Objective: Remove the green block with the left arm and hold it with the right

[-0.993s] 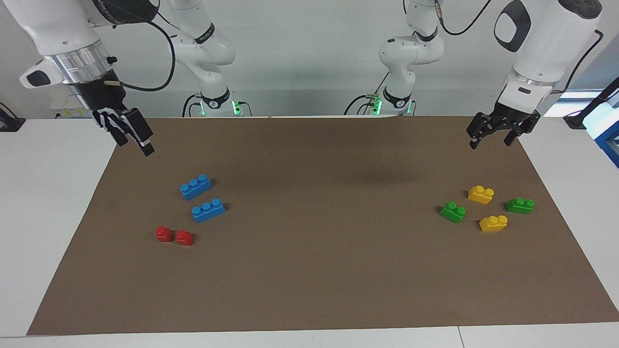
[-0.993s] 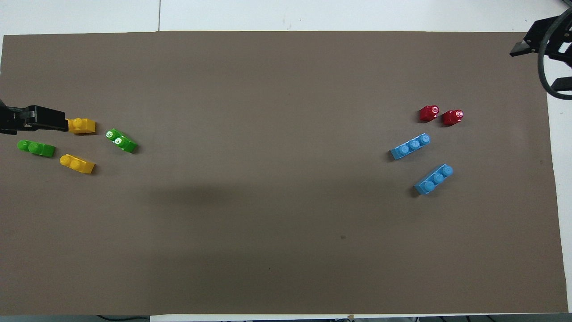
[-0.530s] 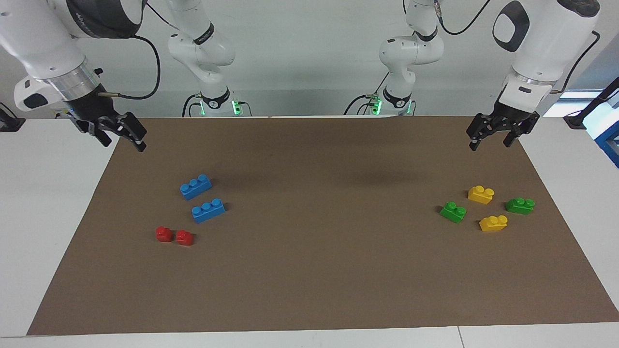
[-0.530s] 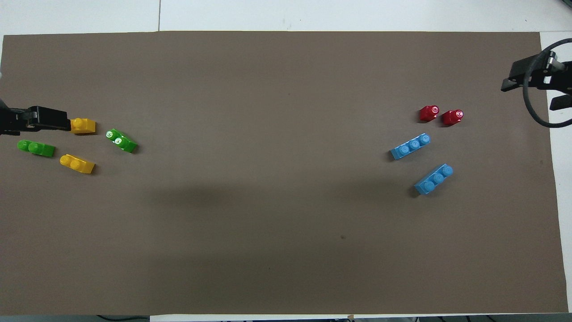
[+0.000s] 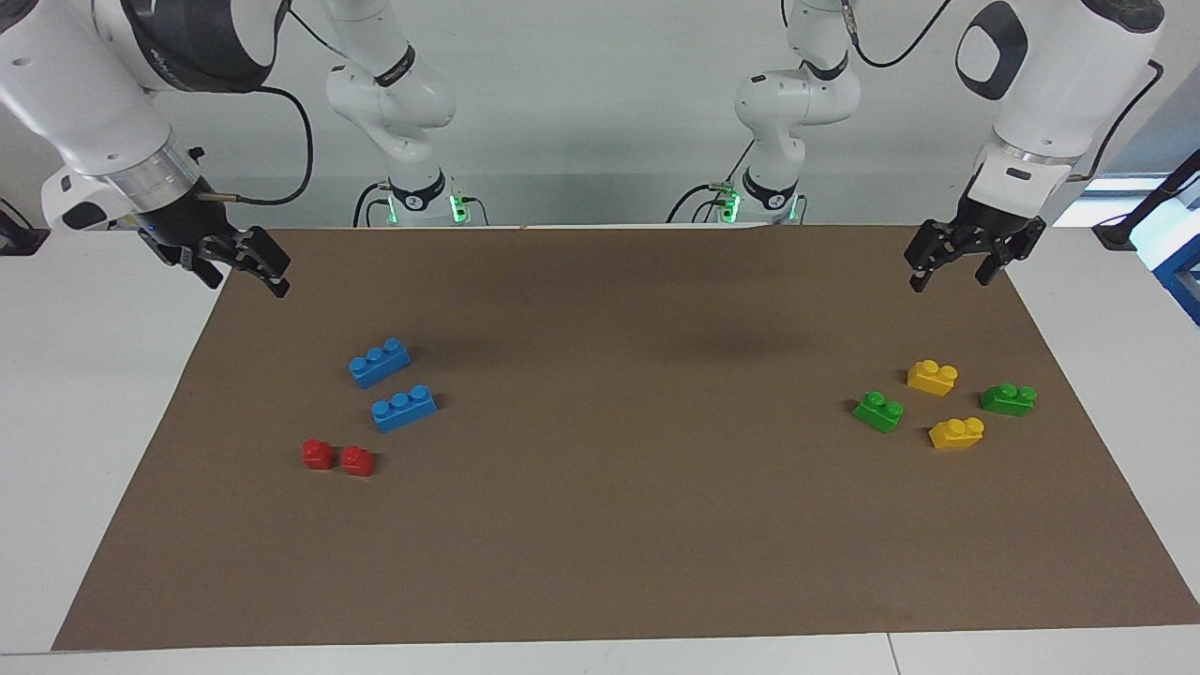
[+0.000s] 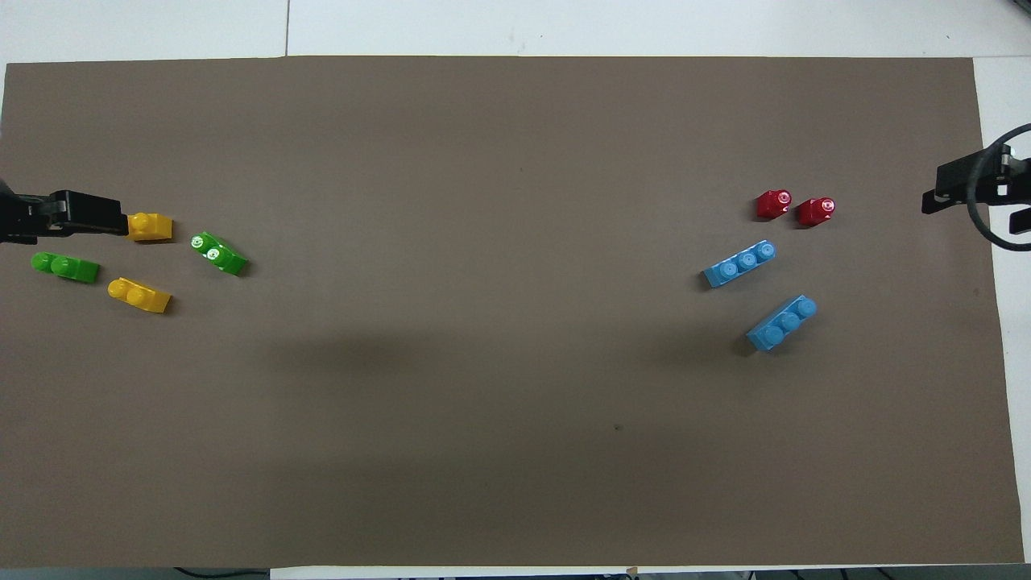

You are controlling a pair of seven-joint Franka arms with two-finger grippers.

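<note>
Two green two-stud blocks lie toward the left arm's end of the mat. One [image 5: 878, 411] [image 6: 219, 253] is nearer the table's middle. The other [image 5: 1008, 398] [image 6: 64, 267] is nearer the mat's end. The first looks brighter in the facing view and the second looks lighter in the overhead view, so I cannot tell which is the light-green block. My left gripper [image 5: 951, 278] [image 6: 58, 224] is open and empty, raised over the mat close by these blocks. My right gripper [image 5: 246, 281] [image 6: 976, 203] is open and empty over the mat's edge at the right arm's end.
Two yellow bricks [image 5: 932, 377] [image 5: 956, 432] lie among the green ones. Two blue three-stud bricks [image 5: 379, 362] [image 5: 403, 408] and two small red bricks [image 5: 318, 454] [image 5: 357, 460] lie toward the right arm's end. The brown mat [image 5: 619, 525] covers the table.
My right gripper has turned and drawn back toward the robots at the mat's edge. My left gripper has hardly moved. The blocks have not moved.
</note>
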